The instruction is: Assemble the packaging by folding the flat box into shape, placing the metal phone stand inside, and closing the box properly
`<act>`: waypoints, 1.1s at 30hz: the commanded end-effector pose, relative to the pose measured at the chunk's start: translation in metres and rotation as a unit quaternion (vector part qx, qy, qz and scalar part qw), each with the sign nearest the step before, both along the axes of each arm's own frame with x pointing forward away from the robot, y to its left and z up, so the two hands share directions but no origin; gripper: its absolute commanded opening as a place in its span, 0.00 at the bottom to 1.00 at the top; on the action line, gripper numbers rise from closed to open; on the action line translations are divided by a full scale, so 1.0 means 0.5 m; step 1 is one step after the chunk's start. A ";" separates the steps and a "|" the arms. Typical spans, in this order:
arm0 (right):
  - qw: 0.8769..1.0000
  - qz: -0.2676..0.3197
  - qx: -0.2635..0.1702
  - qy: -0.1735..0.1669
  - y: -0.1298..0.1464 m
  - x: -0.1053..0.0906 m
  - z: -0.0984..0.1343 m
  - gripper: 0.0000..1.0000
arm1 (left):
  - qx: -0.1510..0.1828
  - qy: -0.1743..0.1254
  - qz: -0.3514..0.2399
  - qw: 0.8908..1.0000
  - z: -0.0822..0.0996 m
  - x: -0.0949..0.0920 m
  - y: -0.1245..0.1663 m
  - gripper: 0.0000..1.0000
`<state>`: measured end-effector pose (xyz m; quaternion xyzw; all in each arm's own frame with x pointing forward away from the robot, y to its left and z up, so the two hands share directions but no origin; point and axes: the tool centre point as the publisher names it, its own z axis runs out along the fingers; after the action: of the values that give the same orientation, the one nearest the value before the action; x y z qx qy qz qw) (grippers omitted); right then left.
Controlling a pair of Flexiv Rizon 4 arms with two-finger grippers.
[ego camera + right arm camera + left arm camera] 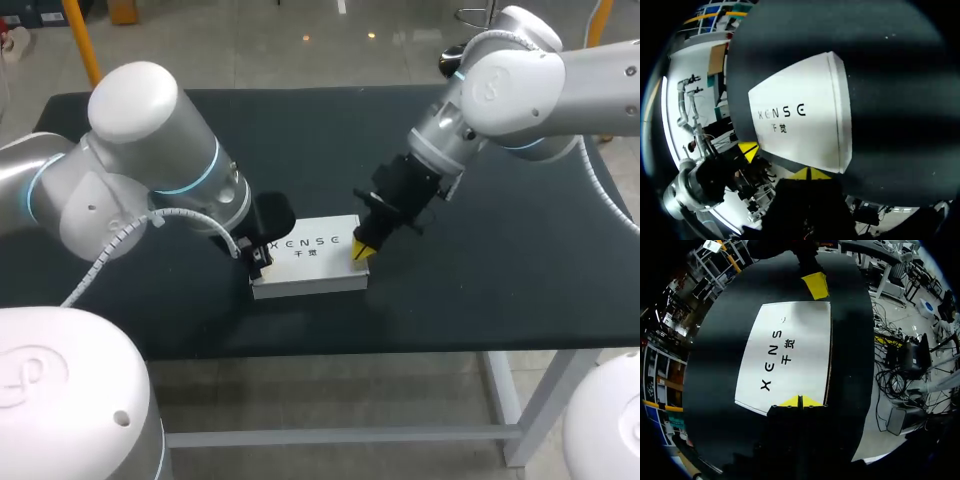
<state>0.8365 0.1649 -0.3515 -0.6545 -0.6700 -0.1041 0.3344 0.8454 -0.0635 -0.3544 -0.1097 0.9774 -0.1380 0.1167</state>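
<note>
A white box (pixel 310 268) with dark print lies flat and closed on the black table (pixel 500 260). My left gripper (pixel 258 262) is shut, its tips resting against the box's left end. My right gripper (pixel 360 250) is shut too, its yellow tips on the box's right end. In the left wrist view the joined tips (pixel 800 401) meet the near edge of the box (pixel 787 350), and the right gripper's yellow fingertip (pixel 815 285) sits at the far end. In the right wrist view the shut gripper (pixel 811 173) touches the box (pixel 800 115). No metal phone stand is in sight.
The box lies near the table's front edge (pixel 330 352). Bare black tabletop stretches behind the box and out to the right. Both arms lean in over the table from the sides.
</note>
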 end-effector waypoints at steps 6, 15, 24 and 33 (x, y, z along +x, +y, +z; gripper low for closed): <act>1.000 -0.002 -0.001 0.025 -0.003 0.002 -0.049 0.00 | -0.003 0.029 -0.002 1.000 -0.045 0.018 -0.010 0.00; 0.999 -0.006 0.004 0.040 -0.010 0.005 -0.069 0.00 | -0.012 0.036 0.002 0.999 -0.053 0.015 -0.005 0.00; 0.999 -0.007 0.039 -0.033 -0.030 0.010 0.016 0.00 | -0.009 0.018 0.011 1.000 0.018 -0.015 -0.023 0.06; 0.984 0.003 0.074 -0.159 -0.074 0.047 0.091 0.37 | -0.012 0.043 0.057 0.997 0.068 -0.049 -0.049 1.00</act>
<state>0.8701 0.1425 -0.3205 -0.5942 -0.7119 -0.2123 0.3081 0.8277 -0.0844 -0.3319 -0.1645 0.9716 -0.1503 0.0796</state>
